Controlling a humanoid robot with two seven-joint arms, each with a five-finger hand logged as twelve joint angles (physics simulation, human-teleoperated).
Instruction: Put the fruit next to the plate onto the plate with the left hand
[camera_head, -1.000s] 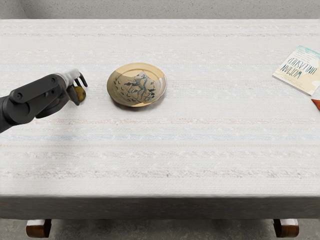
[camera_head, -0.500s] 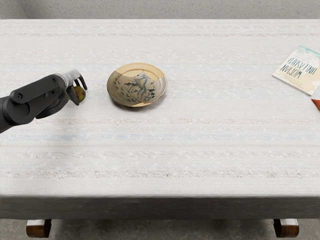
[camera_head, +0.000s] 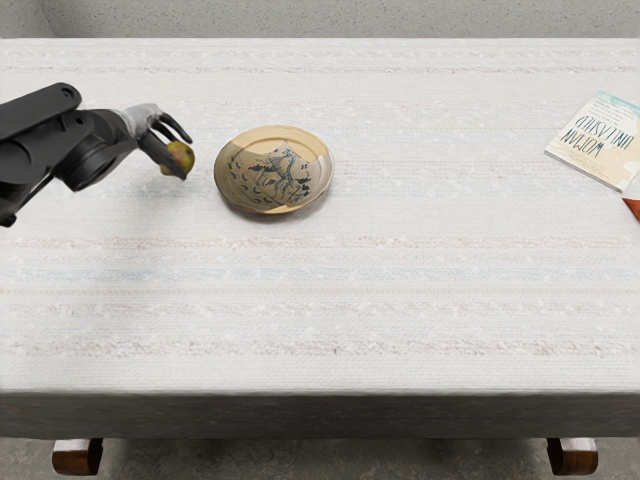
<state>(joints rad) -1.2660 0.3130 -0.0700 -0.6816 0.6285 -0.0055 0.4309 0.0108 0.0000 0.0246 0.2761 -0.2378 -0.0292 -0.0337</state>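
yellow-green fruit (camera_head: 180, 157) in curled left hand (camera_head: 160, 138)

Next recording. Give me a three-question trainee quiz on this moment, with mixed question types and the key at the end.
1. True or false: the fruit already lies on the plate.
2. What do the fingers of the left hand hold? A) the plate B) the fruit C) nothing
3. Fill in: the book lies near the ____ edge of the table.

Key: 1 false, it is left of the plate; 2 B; 3 right.
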